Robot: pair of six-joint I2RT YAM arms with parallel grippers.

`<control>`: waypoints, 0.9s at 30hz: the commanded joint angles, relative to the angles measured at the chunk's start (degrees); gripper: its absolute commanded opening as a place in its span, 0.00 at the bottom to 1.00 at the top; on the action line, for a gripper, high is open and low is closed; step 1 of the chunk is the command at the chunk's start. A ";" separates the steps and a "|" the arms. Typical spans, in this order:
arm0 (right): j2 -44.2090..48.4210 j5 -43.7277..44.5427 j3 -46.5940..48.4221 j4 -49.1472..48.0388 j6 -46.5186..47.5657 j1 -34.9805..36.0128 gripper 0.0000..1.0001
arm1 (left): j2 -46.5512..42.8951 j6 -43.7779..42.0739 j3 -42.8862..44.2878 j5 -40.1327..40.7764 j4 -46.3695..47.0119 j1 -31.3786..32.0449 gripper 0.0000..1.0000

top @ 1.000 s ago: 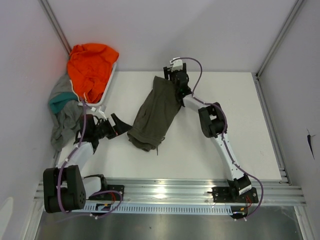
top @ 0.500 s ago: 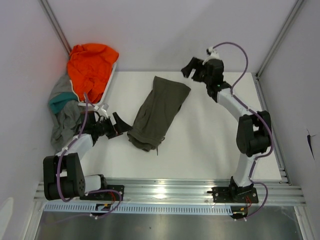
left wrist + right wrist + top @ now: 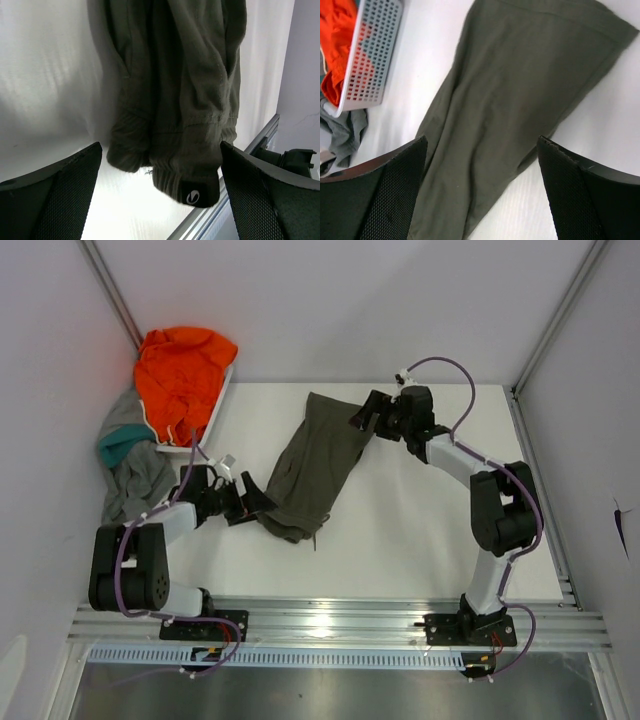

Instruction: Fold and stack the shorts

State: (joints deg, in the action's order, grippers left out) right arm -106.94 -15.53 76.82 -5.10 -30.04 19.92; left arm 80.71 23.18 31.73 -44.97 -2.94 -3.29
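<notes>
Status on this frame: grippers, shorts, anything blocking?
Left gripper open at olive shorts' near end; right gripper open over far end. Olive shorts flat, unheld. Grey shorts heaped beside basket, unfolded. Nothing blocking.

Bright overhead light, glare on metal rail [image 3: 330, 620].

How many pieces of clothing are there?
4: olive shorts mid-table, orange garment in the basket, teal garment and grey shorts heaped left of it. More may be hidden.
</notes>
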 commanded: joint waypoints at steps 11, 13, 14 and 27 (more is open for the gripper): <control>-8.37 -2.75 2.81 -7.55 -3.97 -3.05 0.91 | 8.94 2.05 1.50 0.85 4.78 6.98 0.91; -9.34 -3.10 2.99 -8.51 -4.32 -3.14 0.90 | 8.42 2.22 0.89 1.38 6.01 7.07 0.81; -9.69 -2.93 3.34 -8.43 -4.41 -3.14 0.90 | 8.15 2.22 0.80 1.29 6.54 7.16 0.76; -14.70 -2.13 7.55 -12.30 -3.18 -4.10 0.83 | 11.23 0.37 3.08 -2.14 5.40 7.77 0.00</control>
State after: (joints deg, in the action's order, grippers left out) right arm -119.70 -17.50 81.06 -13.54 -33.87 16.60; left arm 90.74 24.95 32.99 -45.08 2.85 3.90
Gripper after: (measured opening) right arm 0.832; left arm 0.158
